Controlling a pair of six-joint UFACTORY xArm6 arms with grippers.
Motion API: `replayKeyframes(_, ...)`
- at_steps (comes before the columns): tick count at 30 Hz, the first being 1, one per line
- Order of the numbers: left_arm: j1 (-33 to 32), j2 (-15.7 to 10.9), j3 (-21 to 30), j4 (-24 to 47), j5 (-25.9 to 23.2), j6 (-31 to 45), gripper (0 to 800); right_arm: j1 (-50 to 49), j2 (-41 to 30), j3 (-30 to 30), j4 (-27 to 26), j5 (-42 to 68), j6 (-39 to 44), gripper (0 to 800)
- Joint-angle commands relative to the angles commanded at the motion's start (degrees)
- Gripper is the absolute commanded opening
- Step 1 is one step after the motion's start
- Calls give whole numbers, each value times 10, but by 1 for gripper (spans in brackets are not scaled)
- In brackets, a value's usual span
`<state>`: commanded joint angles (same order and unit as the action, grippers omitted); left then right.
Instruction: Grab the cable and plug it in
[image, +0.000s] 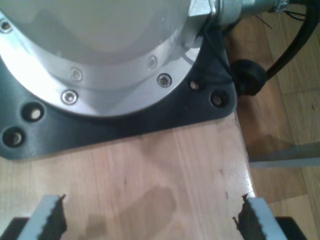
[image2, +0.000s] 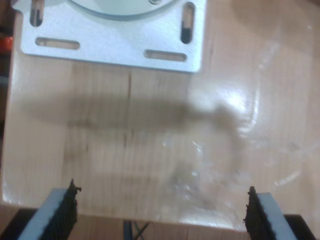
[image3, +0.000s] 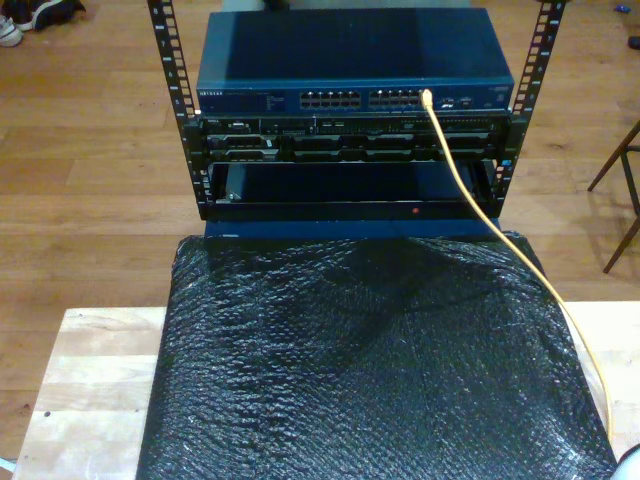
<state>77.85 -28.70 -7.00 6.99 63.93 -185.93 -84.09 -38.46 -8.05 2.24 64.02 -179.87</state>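
Note:
The cable (image3: 500, 235) is a thin orange-yellow cord. Its upper end sits at a port (image3: 427, 97) on the front of the blue network switch (image3: 350, 60). From there it runs down toward the exterior view's right, along the black sheet's right edge. My first gripper (image: 150, 222) is open over bare wooden tabletop, close to a black arm base plate (image: 125, 125). My second gripper (image2: 162, 212) is also open, above the wooden table's edge, facing a silver slotted mounting plate (image2: 115, 45). Nothing lies between either pair of fingers.
A black bubble-wrap sheet (image3: 370, 370) covers the wooden table (image3: 90, 370) in front of the rack. Black rack units (image3: 350, 145) sit under the switch between perforated posts (image3: 170, 60). Chair legs (image3: 625, 190) stand at the exterior view's right. A thick black arm cable (image: 285, 50) runs off the first arm's base.

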Motion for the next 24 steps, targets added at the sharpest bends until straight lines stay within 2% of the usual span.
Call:
replayKeyframes(14, 0, -1, 0, 0, 0, 0, 800, -27, 13, 61, 6, -93, -9, 798)
replayKeyframes(24, 0, 0, 0, 0, 0, 0, 800, -30, 2, 73, 4, -120, -9, 798)
